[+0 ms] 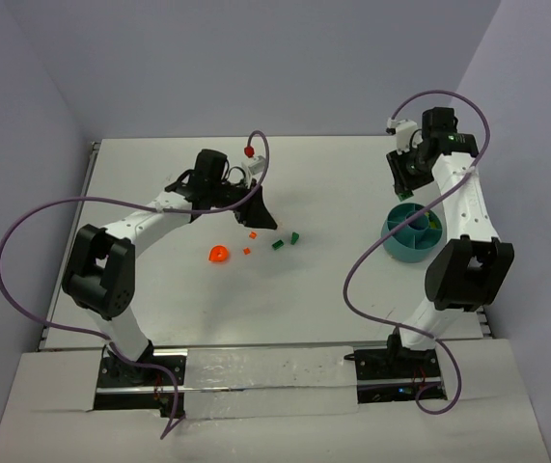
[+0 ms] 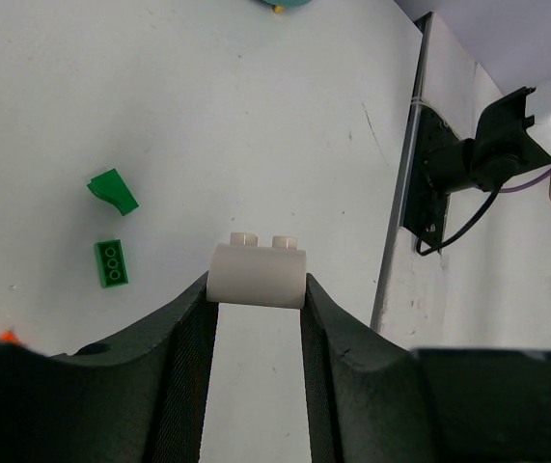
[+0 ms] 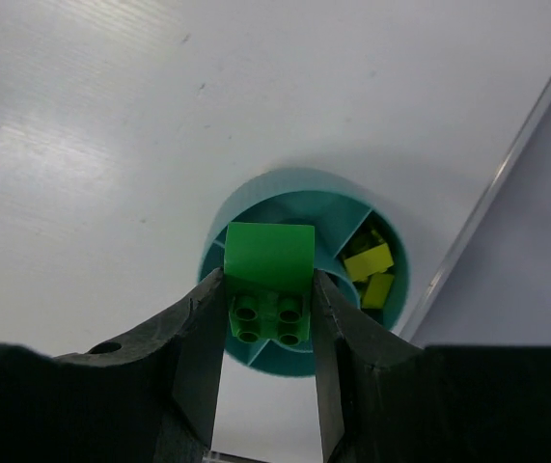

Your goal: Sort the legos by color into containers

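My left gripper [image 1: 261, 216] [image 2: 257, 289] is shut on a white two-stud brick [image 2: 257, 275] and holds it above the table. Two dark green bricks [image 2: 112, 191] [image 2: 111, 263] lie to its left; they also show in the top view [image 1: 277, 245]. An orange-red curved piece [image 1: 217, 255] and small orange bits [image 1: 253, 234] lie nearby. My right gripper [image 1: 405, 183] [image 3: 269, 294] is shut on a lime green brick [image 3: 269, 275], just behind the round teal-blue bowl [image 1: 405, 253] [image 3: 323, 207]. The bowl has dividers; yellow-green bricks [image 3: 369, 262] lie in its right compartment.
The table's right edge with a metal rail [image 2: 396, 231] runs close to the bowl. Grey walls enclose the table at the back and on both sides. Purple cables [image 1: 24, 231] loop from both arms.
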### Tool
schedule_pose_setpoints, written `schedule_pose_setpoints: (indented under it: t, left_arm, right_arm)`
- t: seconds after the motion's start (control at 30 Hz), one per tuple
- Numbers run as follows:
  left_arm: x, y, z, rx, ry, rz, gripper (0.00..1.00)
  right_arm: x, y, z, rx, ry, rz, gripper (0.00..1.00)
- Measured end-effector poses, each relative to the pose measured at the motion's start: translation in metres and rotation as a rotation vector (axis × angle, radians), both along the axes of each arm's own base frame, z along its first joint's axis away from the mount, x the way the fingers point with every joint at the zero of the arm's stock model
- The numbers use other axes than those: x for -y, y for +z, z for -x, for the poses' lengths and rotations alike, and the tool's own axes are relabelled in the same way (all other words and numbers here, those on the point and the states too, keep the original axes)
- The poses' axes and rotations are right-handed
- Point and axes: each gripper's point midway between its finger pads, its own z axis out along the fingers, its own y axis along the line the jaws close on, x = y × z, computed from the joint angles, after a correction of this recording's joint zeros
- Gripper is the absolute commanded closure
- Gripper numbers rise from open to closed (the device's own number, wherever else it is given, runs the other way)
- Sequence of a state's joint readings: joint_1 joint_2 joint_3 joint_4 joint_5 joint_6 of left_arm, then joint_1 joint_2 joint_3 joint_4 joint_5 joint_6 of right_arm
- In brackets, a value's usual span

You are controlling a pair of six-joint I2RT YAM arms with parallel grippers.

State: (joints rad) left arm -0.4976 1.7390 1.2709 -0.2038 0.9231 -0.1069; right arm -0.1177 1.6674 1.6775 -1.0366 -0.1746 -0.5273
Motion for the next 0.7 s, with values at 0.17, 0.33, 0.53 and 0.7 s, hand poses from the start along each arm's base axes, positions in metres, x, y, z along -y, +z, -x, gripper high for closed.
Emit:
schedule_pose_setpoints:
  t: [0.17,0.33,0.53,0.7]
  left_arm:
    - [-0.001,-0.001,0.0,0.0,0.001,-0.006,1.0]
    - [-0.001,-0.001,0.0,-0.005,0.001,-0.009,1.0]
    - [0.0,0.002,-0.002,0.002,0.002,-0.007,1.0]
    - [0.0,0.002,-0.003,0.005,0.0,-0.01,1.0]
  right_arm:
    - [0.01,-0.009,-0.015,0.023,0.041,0.068,1.0]
    - [0.014,-0.012,-0.019,0.036,0.08,0.109,1.0]
    - [0.014,-0.017,-0.022,0.042,0.131,0.139,0.99]
    - [0.012,-0.037,-0.016,-0.001,0.179,0.153,0.97]
